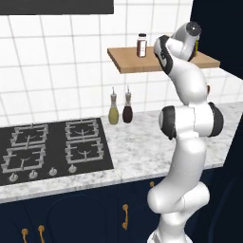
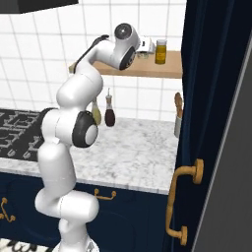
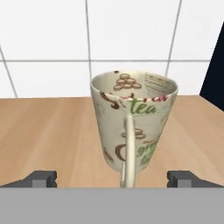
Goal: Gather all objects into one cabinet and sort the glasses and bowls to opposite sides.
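Standing upright on the wooden shelf [image 3: 52, 131], cream cup [image 3: 133, 127], handle facing camera.

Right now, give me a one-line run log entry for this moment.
phase: approach | hand: open, fingertips either side of cream patterned mug, no contact | mug: upright on wooden wall shelf, handle toward camera | held: nothing

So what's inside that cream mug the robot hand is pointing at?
The cream mug on the wooden shelf looks empty near its rim: only patterned inner wall shows. Its bottom is hidden by the front wall.
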